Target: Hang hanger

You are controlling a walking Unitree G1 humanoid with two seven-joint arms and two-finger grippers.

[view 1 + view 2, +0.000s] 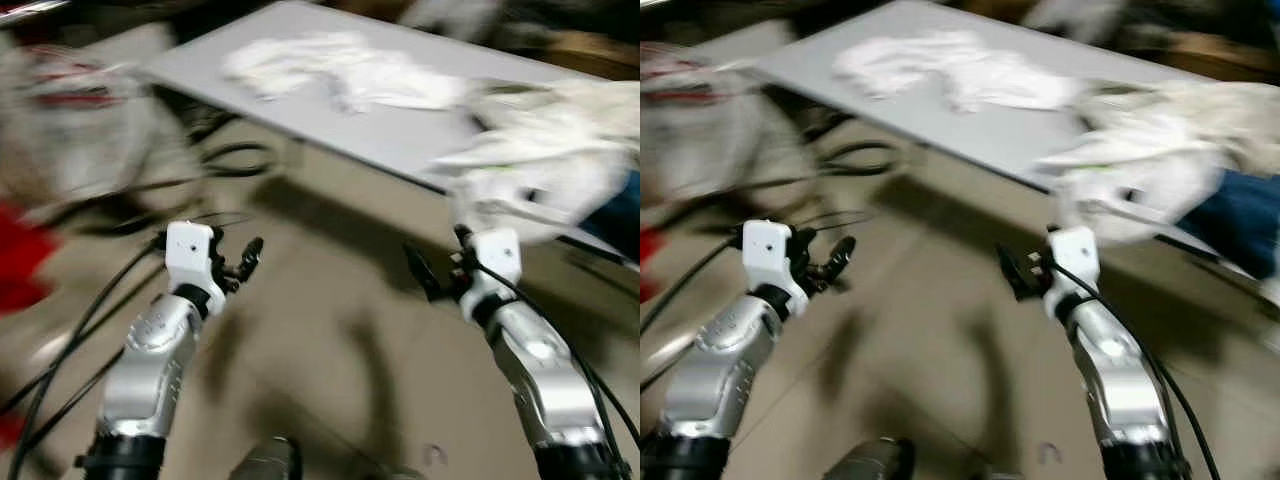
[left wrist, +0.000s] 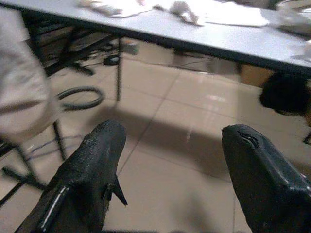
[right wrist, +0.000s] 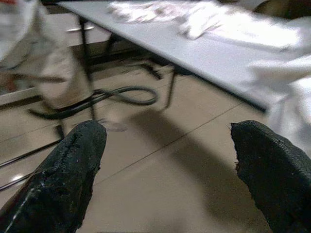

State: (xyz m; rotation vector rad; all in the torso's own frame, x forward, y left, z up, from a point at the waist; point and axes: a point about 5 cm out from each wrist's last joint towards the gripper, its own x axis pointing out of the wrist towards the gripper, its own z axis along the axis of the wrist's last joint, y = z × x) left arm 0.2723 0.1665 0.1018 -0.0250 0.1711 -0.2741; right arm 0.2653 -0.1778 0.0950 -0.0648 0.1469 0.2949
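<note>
The head views are smeared by motion, and I cannot make out a hanger in the blur. My left gripper is held out over the tiled floor, open with nothing between its fingers. My right gripper is also open and empty, just short of the near edge of a grey table. White clothes lie spread on the table. A bunched white garment hangs over the table's right edge, above and beyond the right gripper.
Blurred pale and red garments hang at the left. Black cables and a hose loop lie on the floor by the table legs. Something blue sits at the far right. Bare tile lies between the arms.
</note>
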